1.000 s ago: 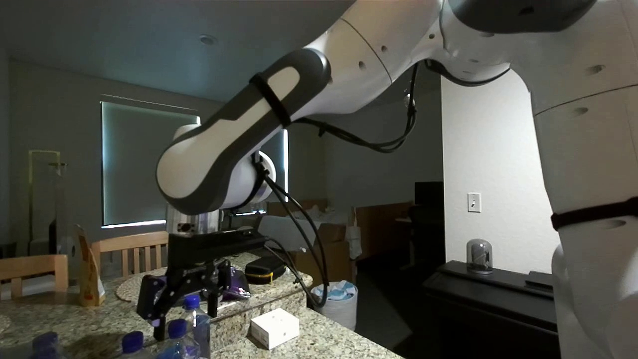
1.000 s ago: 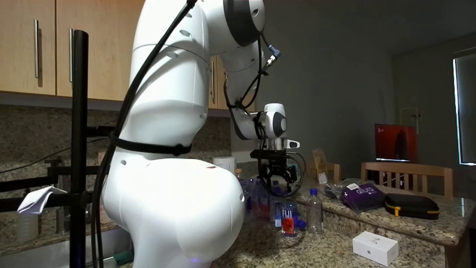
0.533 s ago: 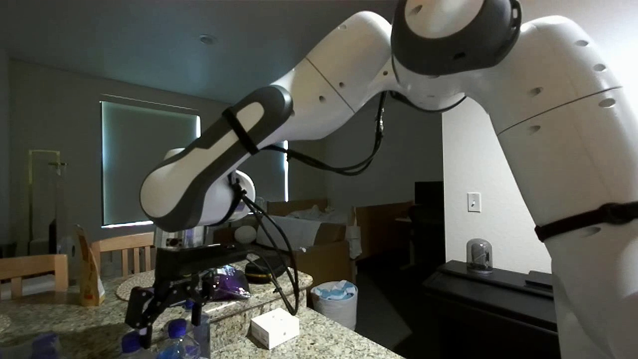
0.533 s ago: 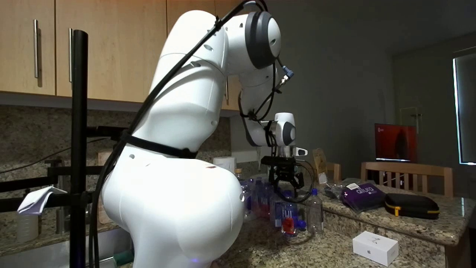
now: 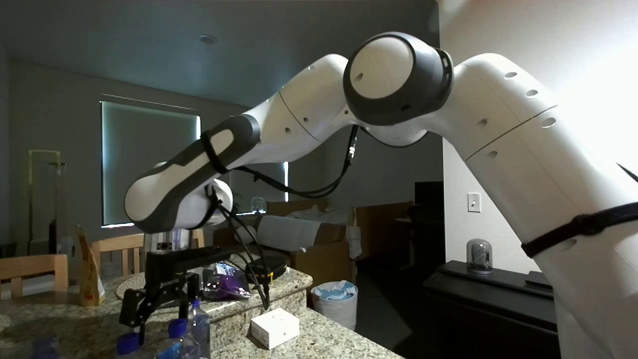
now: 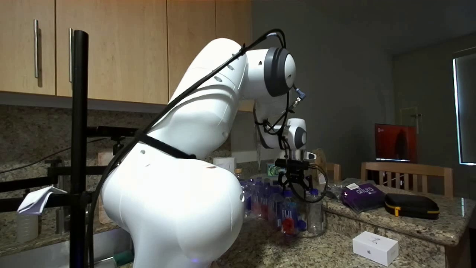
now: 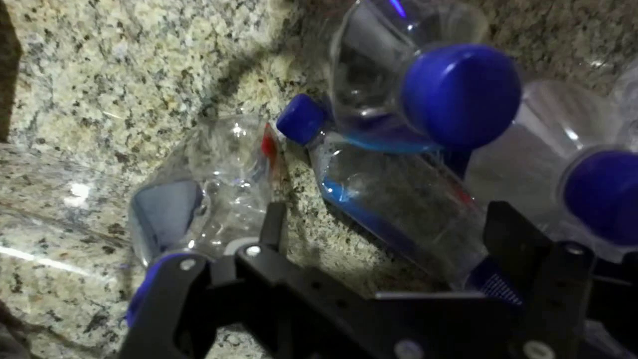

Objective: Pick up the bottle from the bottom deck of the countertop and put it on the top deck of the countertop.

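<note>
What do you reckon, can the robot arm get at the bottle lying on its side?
Probably, though it looks tight: the open gripper hangs above the lying bottle, whose middle shows uncovered, but upright bottles stand close beside it.

The arm (image 5: 309,107) is lowering, carrying the gripper (image 5: 163,325) down and left in an exterior view. In an exterior view, it is moving right, and a green item (image 6: 272,170) is emerging.

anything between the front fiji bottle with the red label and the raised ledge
Yes: an upright clear bottle stands on the side of the FIJI bottle toward the raised ledge, and the cap of a lying bottle shows low between them. The ledge's step rises there too.
</note>
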